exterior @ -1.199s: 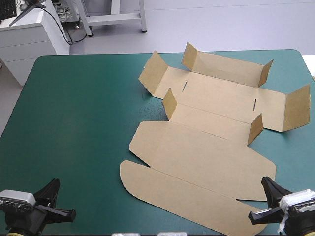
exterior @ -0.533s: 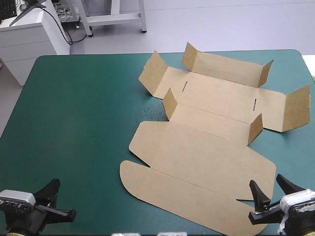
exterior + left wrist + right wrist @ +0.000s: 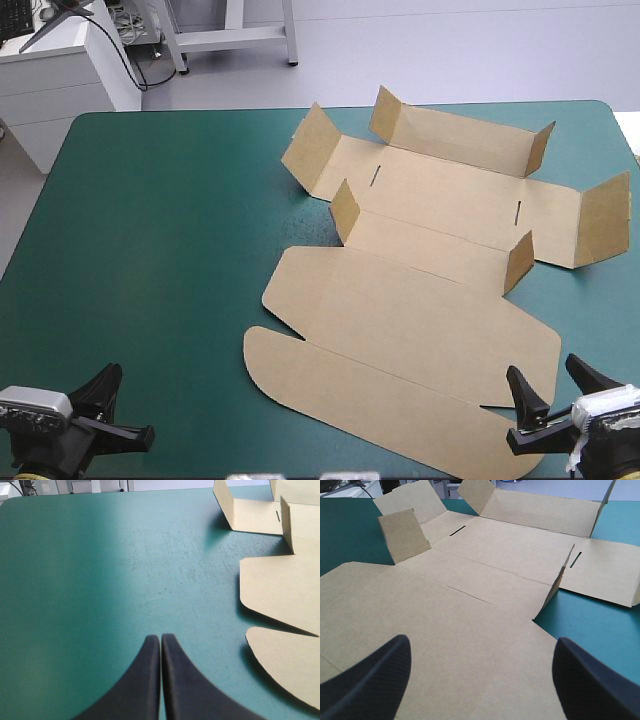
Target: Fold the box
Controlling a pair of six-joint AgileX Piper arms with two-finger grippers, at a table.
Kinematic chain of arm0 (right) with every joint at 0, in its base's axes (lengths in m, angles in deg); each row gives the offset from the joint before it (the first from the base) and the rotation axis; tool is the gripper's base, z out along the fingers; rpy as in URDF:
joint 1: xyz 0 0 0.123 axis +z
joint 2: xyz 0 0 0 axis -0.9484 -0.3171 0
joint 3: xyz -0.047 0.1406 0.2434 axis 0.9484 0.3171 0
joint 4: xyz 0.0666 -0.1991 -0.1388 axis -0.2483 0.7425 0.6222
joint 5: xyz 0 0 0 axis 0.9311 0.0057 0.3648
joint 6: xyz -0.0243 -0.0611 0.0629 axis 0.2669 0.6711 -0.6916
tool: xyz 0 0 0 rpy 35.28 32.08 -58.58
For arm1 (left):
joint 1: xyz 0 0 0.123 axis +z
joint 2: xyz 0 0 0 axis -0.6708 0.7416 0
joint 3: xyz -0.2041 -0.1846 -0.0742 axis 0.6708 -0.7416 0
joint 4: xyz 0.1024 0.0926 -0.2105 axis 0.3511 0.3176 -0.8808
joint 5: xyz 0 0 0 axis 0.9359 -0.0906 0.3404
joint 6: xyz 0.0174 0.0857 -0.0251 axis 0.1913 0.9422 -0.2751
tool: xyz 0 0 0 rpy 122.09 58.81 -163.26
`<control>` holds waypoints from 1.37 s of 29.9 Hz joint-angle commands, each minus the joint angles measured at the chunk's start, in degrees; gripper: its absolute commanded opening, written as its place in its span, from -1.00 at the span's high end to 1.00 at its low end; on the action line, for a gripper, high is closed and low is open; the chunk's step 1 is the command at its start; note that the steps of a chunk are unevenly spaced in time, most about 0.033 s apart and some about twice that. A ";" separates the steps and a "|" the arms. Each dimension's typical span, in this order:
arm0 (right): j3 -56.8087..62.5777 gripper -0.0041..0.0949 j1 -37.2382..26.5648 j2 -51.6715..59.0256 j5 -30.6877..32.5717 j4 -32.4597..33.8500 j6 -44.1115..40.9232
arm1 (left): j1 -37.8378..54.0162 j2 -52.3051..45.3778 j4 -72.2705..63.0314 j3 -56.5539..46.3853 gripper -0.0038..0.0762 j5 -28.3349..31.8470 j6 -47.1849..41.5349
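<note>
One gripper was plainly closer: the right gripper (image 3: 543, 372), fingers (image 3: 375, 680) spread, stood over the near right corner of the box (image 3: 410, 310), whose length ran ahead of it toward the far edge. The left gripper (image 3: 161, 647), pressed together, hung well apart over bare teal-green cover (image 3: 150, 250). Matte brown board lay flat, rounded flap (image 3: 330, 385) nearest, small tabs (image 3: 345, 210) upright.

Lab: teal-green table (image 3: 150, 250), white cabinet (image 3: 60, 75) (cables (image 3: 130, 30) trailing).
</note>
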 commanded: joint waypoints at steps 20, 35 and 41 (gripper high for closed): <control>-22.88 -0.56 0.25 -41.70 0.27 10.07 -23.55 | -0.03 1.05 -0.94 1.19 0.92 4.28 0.10; -47.30 -0.56 -1.38 -76.03 14.09 12.36 -19.47 | -0.03 1.05 -0.94 1.19 0.92 4.28 0.10; -50.04 -0.56 -6.94 -84.08 16.68 12.36 -16.54 | -0.03 1.05 -0.94 1.19 0.92 4.28 0.10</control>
